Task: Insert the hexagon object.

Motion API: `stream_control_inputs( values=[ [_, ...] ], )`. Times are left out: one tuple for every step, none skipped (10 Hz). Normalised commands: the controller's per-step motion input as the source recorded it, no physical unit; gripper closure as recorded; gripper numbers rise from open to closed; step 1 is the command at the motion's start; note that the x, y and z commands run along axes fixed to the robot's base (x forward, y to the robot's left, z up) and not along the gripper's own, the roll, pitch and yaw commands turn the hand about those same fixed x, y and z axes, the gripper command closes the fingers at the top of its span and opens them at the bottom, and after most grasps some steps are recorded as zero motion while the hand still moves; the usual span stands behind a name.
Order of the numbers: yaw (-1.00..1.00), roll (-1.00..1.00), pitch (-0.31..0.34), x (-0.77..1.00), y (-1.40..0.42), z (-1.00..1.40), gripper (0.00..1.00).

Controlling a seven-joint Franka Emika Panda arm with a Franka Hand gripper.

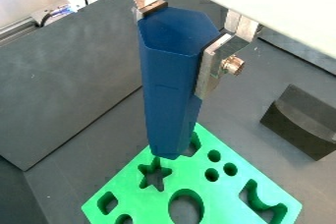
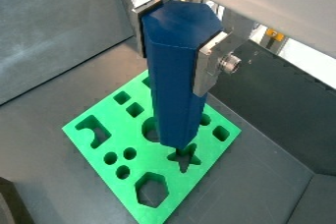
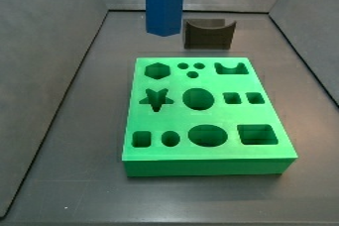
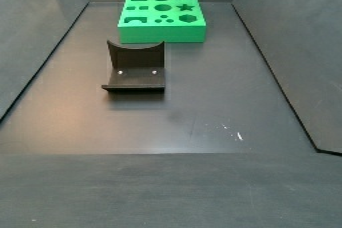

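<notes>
My gripper (image 1: 182,39) is shut on the hexagon object (image 1: 168,100), a long blue six-sided prism that hangs upright from the fingers. Both wrist views show it, and the silver fingers (image 2: 210,61) clamp its upper end. It hangs clear above the green board (image 1: 138,200), which has shaped holes. In a side view the prism (image 3: 163,2) hangs at the top, near the middle, above and behind the board's (image 3: 205,161) hexagon hole (image 3: 158,69). The gripper itself is out of frame there. The other side view shows the board (image 4: 163,32) but neither the prism nor the gripper.
The fixture (image 3: 208,34) stands on the dark floor just behind the board; it also shows in a wrist view (image 1: 305,120) and in a side view (image 4: 134,69). Grey walls slope up round the floor.
</notes>
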Motion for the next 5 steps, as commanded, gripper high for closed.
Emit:
stream_control_inputs(
  values=[
    [0.0, 0.09, 0.0, 0.03, 0.13, -0.17, 1.0],
    [0.0, 0.25, -0.171, 0.0, 0.33, -0.59, 1.0],
    [0.04, 0.25, -0.189, -0.01, 0.36, -0.6, 1.0],
    [0.0, 0.19, -0.164, -0.05, 0.22, -0.75, 1.0],
    [-0.05, 0.09, -0.16, -0.01, 0.01, -0.89, 1.0]
  ],
)
